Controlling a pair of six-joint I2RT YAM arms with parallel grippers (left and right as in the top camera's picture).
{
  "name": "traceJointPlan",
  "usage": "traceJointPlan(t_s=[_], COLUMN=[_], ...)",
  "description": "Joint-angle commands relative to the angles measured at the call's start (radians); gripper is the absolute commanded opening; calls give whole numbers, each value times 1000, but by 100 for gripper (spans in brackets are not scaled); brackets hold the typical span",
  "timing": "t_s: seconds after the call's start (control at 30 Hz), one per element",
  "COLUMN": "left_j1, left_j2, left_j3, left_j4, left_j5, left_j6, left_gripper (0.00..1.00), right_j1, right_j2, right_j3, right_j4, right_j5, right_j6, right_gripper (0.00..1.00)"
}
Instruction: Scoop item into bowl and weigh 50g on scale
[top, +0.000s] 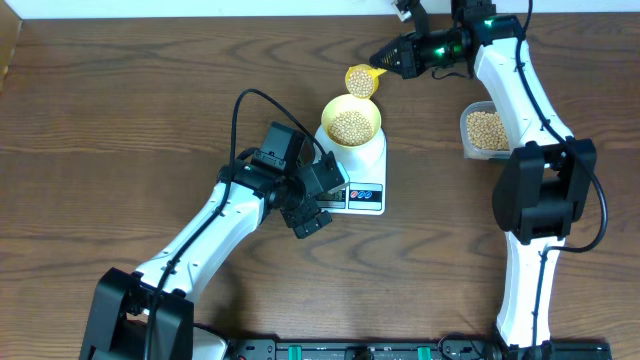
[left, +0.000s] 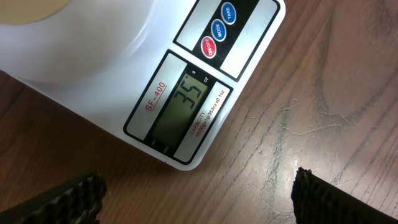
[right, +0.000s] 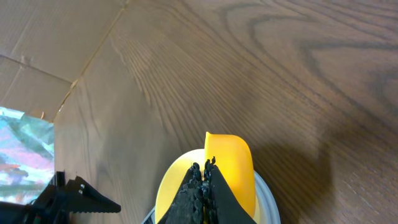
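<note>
The white scale (top: 366, 186) stands mid-table with the pale yellow bowl (top: 351, 105) on it, filled with tan beans (top: 350, 126). In the left wrist view the scale (left: 112, 74) has a display (left: 188, 102) that reads 35. My right gripper (top: 388, 62) is shut on the handle of a yellow scoop (top: 361, 81) that holds beans, just beyond the bowl's far rim. In the right wrist view its fingers (right: 205, 169) pinch the scoop (right: 233, 158) above the bowl (right: 166, 194). My left gripper (top: 314, 203) is open and empty at the scale's front left corner; it also shows in the left wrist view (left: 199, 199).
A clear tub (top: 487, 131) of beans sits to the right of the scale, beside the right arm. The left arm's black cable loops over the table left of the scale. Cardboard (right: 37, 50) lies beyond the table's left edge.
</note>
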Motion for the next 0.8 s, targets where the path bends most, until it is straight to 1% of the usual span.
traceJointPlan(t_s=[0.0,0.07,0.17,0.3,0.4,0.5,0.63,0.73,0.77], left_j1=[3,3,3,3,3,3,3,3,3], left_j2=[-3,-3,-3,-3,-3,-3,-3,-3,-3], left_j3=[-2,-2,-2,-2,-2,-2,-2,-2,-2], left_j4=[-5,-5,-5,-5,-5,-5,-5,-5,-5], left_j5=[13,13,13,13,13,13,13,13,13], left_j6=[13,13,13,13,13,13,13,13,13], left_gripper=[98,98,98,98,98,98,98,98,98], right_j1=[9,9,16,22,28,29,31,32,33], right_j2=[-20,-20,-20,-20,-20,-20,-20,-20,-20], right_j3=[11,11,11,11,11,11,11,11,11], right_j4=[6,0,-13,-21,-55,-48,-90,-41,-45], right_j5=[-25,-56,-150,-107,-108,-43,-171,-105,-114], right_j6=[-41,-43,-109,-114,-193,-167,-296,-209,-222], right_gripper=[1,1,1,1,1,1,1,1,1])
